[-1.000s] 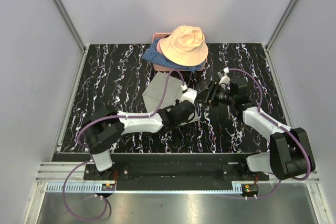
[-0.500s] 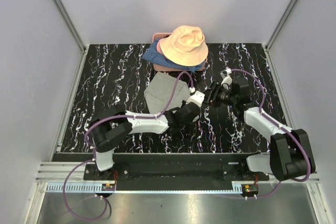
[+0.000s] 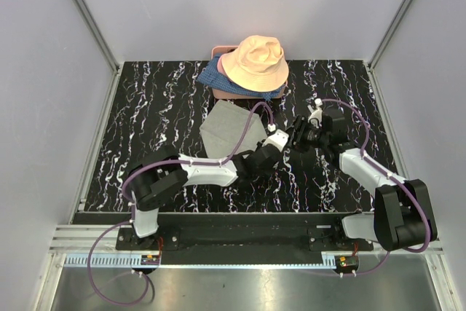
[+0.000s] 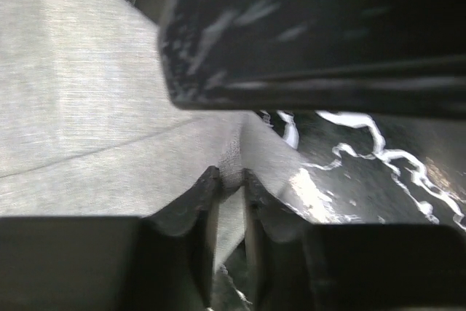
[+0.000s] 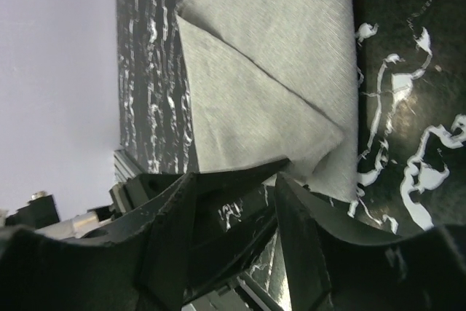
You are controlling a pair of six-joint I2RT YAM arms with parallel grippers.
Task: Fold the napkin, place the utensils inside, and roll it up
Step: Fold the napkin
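You're working a limp, light napkin (image 3: 222, 127): left gripper (image 4: 229, 187) straddling its edge narrowly, grip unclear; right gripper (image 5: 233, 180) hanging wide, empty. Pinch corners.

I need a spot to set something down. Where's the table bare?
Widest bare table: left side, between the wall and the napkin. Also the far right corner beside the hat, and the near strip between left arm and right arm. Crowded: centre, where the left gripper and right gripper meet at the napkin's right edge.
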